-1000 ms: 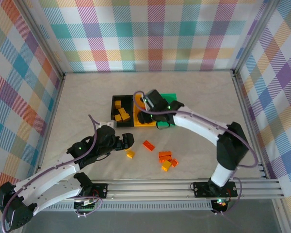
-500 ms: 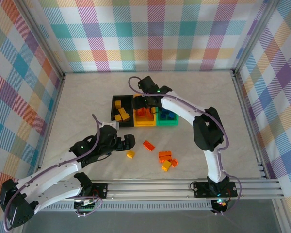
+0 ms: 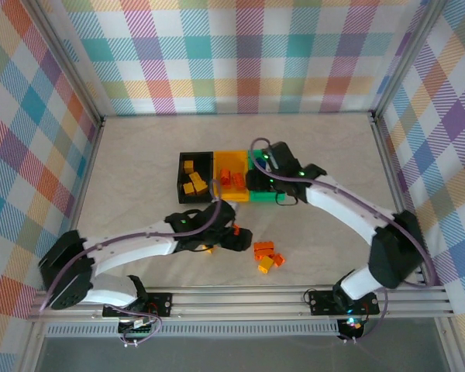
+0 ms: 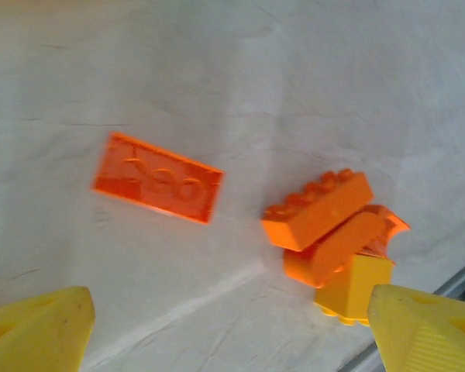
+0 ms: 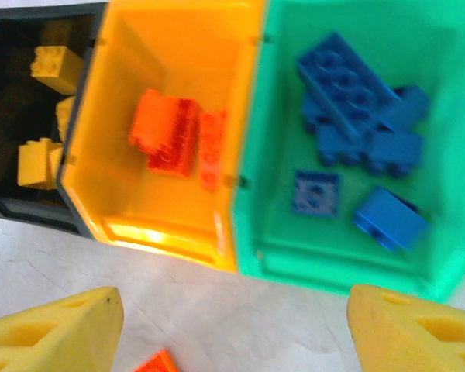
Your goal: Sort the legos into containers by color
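The left gripper (image 4: 232,329) hangs spread wide and empty over the loose legos. The flat orange brick (image 4: 156,187) lies on the table (image 4: 310,85) just beyond its fingertips, nearer one finger than the other, with its long axis slanting across the gap, so the left arm is by far the nearer one. To that brick's right, two or three stacked orange bricks (image 4: 318,208) rest against one yellow brick (image 4: 353,291). The right gripper (image 5: 236,329), likewise spread and empty, hovers above the three joined bins: the black bin (image 5: 31,211) holds about three yellow legos (image 5: 56,62), the yellow-orange bin (image 5: 163,236) about three orange legos (image 5: 164,130), and the green bin (image 5: 333,267) about six blue legos (image 5: 349,81).
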Controlling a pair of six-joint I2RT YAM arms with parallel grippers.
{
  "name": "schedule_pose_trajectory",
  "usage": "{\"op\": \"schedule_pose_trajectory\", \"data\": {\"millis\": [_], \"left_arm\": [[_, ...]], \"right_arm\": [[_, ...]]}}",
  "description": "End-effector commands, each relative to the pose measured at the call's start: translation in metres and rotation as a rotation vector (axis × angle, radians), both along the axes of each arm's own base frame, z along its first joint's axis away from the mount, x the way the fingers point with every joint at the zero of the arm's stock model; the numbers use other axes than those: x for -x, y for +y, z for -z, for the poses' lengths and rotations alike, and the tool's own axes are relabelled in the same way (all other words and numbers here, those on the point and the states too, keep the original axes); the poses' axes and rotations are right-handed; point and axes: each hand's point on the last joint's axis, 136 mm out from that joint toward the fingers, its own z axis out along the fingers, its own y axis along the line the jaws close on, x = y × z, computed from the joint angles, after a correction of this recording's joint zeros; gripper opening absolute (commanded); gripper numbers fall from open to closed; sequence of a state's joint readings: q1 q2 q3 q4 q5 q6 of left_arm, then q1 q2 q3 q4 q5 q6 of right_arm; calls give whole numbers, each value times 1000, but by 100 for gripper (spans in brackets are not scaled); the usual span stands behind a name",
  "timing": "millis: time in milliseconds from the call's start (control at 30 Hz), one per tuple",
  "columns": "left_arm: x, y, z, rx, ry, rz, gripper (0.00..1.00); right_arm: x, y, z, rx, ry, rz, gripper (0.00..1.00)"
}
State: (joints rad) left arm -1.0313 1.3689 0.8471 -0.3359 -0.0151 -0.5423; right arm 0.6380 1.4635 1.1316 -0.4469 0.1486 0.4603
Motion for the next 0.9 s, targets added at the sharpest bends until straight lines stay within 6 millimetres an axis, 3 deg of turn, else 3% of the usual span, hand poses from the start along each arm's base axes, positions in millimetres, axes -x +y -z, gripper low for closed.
{"op": "schedule_pose_trajectory", "data": {"millis": [0,67,233,400,500,600,700,867], "left_arm": [[9,-29,3,-33,-45,137,93],[15,-37,12,-77,-44,183,93],[37,-64,11,-7,28,262,78],[81,-103,-3,114,136,414,74],[109,-123,1,121,195,511,73],[125,-142,11,120,248,568,73],[122,-152,31,86,265,568,73],[85,-137,71,-54,238,458,67]], "right_arm": [[15,-18,1,-46,-8,48,77],[27,-30,3,-61,-7,67,77],[44,-53,10,-75,-6,112,77],[51,-68,17,-78,-2,145,77],[51,-77,20,-79,3,168,77],[51,-87,21,-84,1,193,77],[51,-94,18,-94,-2,208,77],[53,-101,11,-106,-13,217,77]]}}
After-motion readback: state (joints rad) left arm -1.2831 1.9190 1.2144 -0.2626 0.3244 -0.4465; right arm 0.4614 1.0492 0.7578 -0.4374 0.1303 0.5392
